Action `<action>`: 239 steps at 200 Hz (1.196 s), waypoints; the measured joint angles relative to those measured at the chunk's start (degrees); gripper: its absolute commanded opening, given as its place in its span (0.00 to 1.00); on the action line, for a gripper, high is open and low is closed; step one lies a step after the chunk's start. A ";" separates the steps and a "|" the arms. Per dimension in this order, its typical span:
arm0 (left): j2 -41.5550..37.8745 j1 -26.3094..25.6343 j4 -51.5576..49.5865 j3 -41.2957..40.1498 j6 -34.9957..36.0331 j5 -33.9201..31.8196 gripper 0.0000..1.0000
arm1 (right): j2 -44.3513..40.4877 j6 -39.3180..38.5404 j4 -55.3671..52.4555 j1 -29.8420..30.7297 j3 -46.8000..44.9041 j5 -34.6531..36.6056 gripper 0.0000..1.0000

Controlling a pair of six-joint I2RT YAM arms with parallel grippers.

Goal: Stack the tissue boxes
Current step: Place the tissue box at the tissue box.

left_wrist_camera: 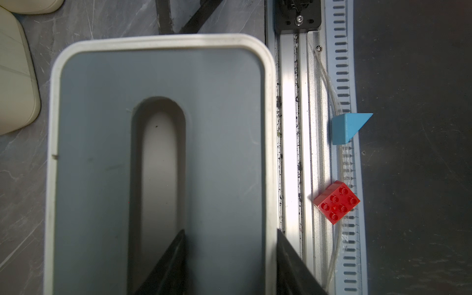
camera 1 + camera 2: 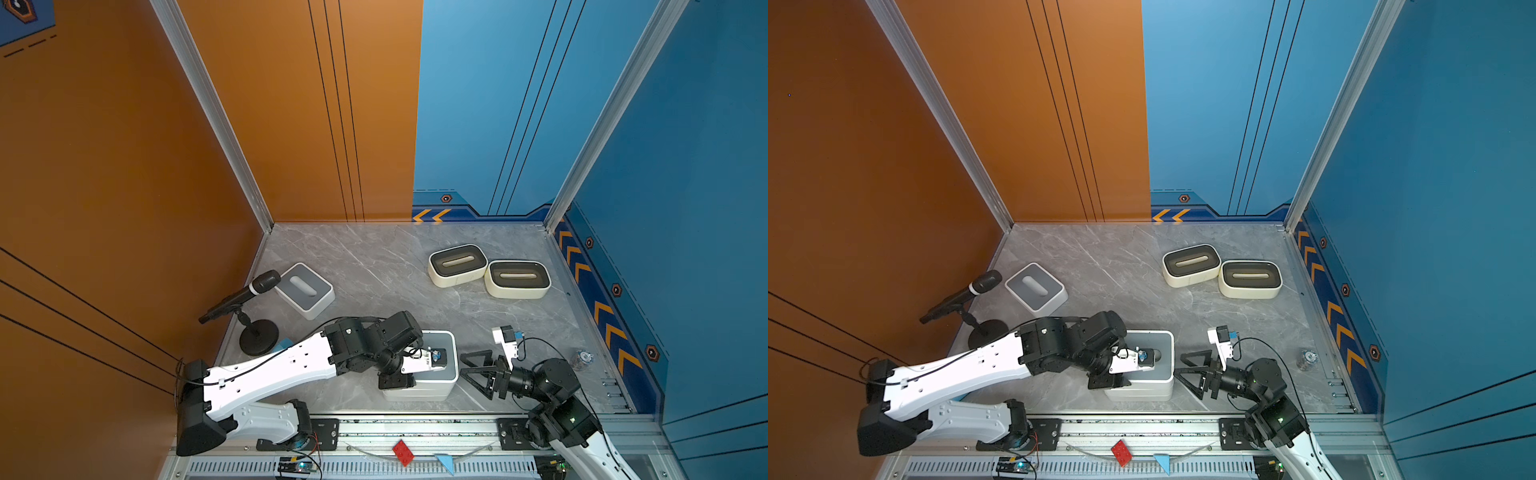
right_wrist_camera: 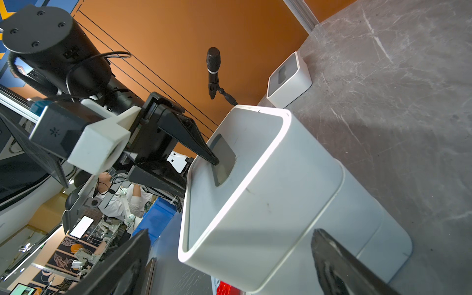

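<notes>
Left claw: clenched on the top grey-lidded box, with one finger down in the oval slot and the other outside the long wall.
Top grey-lidded box: directly under the left claw, over a second white box; cannot tell whether it is fully seated.
Right claw: released, jaws wide, just beside the top grey-lidded box's short end.
Third grey-lidded box: well beyond the left claw, beside the microphone.
Cream box: well beyond the right claw, touching a neighbouring cream box.
</notes>
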 measured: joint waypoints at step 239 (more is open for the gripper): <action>-0.37 0.00 1.29 -0.11 0.02 0.46 0.58 | 0.00 -0.44 0.00 0.42 0.00 1.27 1.00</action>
